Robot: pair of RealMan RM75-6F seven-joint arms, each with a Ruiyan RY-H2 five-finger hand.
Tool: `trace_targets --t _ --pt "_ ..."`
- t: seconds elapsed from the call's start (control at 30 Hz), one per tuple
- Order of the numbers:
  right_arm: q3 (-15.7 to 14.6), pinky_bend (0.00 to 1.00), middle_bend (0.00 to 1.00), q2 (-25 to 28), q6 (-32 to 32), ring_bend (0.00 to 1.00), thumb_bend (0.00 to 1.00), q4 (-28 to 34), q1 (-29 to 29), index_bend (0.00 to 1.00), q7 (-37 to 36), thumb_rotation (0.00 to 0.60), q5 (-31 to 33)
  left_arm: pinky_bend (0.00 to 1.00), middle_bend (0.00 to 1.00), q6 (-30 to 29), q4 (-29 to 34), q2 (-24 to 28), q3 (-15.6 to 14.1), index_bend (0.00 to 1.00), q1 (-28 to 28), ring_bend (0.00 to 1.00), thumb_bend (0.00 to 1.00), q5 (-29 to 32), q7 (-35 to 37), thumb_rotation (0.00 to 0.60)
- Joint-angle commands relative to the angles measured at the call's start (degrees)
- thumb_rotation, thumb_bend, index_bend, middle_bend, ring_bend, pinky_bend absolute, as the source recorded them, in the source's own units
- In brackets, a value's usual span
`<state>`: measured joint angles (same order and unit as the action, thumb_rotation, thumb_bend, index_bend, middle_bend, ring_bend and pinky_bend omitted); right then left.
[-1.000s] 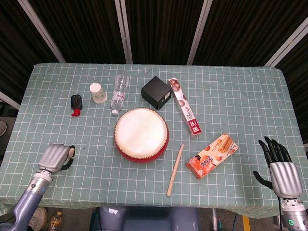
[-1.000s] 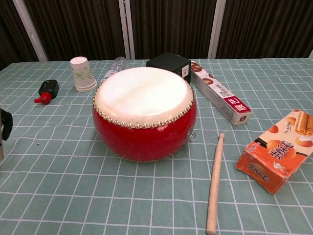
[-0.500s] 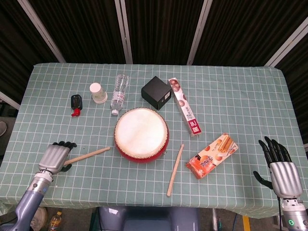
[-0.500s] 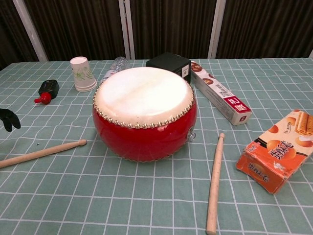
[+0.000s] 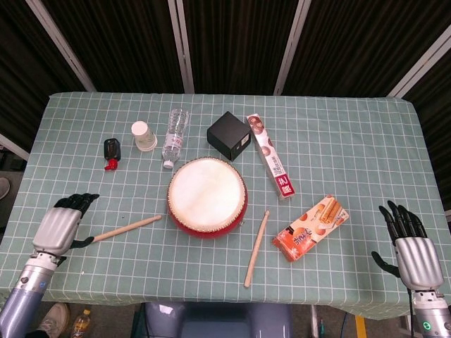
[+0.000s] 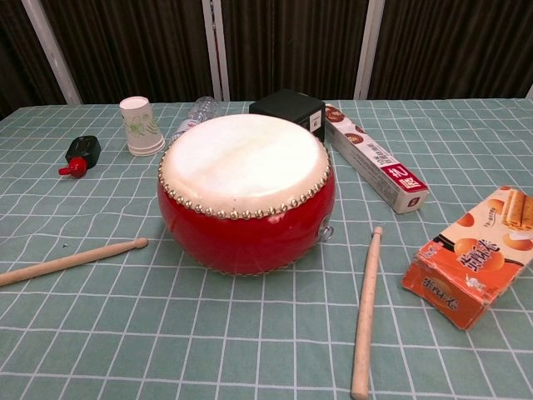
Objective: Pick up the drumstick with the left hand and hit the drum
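Observation:
A red drum [image 5: 207, 196] with a pale skin stands mid-table, large in the chest view as drum [image 6: 246, 187]. One wooden drumstick [image 5: 127, 227] lies flat on the cloth to the drum's left, also seen as drumstick [image 6: 71, 261]. My left hand [image 5: 60, 224] hovers just left of its near end with its fingers spread and nothing in them. A second drumstick [image 5: 257, 248] lies right of the drum, also seen as second drumstick [image 6: 365, 312]. My right hand [image 5: 407, 246] is open at the front right corner. Neither hand shows in the chest view.
Behind the drum are a small red-capped black bottle [image 5: 111, 151], a paper cup [image 5: 144, 135], a lying plastic bottle [image 5: 175, 136], a black box [image 5: 230, 135] and a long snack box [image 5: 271, 163]. An orange biscuit box [image 5: 311, 227] lies right of the second drumstick.
The left hand went from half closed to spread fingers and rose. The left drumstick, in the left hand one second ago, now lies on the cloth beside the drum.

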<state>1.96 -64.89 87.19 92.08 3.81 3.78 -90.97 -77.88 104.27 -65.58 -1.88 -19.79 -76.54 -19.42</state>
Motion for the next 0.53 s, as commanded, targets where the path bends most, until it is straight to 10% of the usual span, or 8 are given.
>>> trace_targets --t 0.03,0.53 --pt "-0.1 0.12 0.00 -0.1 0.3 0.00 0.25 -0.3 0.0 0.00 -0.1 0.600 -0.6 0.14 0.04 -8.9 -2.9 2.6 -1.3 0.03 5.0 0.03 0.01 -8.7 7.2 0.600" --pt "-0.3 0.12 0.00 -0.6 0.4 0.00 0.25 -0.9 0.2 0.00 0.3 0.600 -1.5 0.00 0.00 -14.5 -11.2 3.5 -5.1 0.00 13.4 0.00 0.00 -13.2 15.3 0.600"
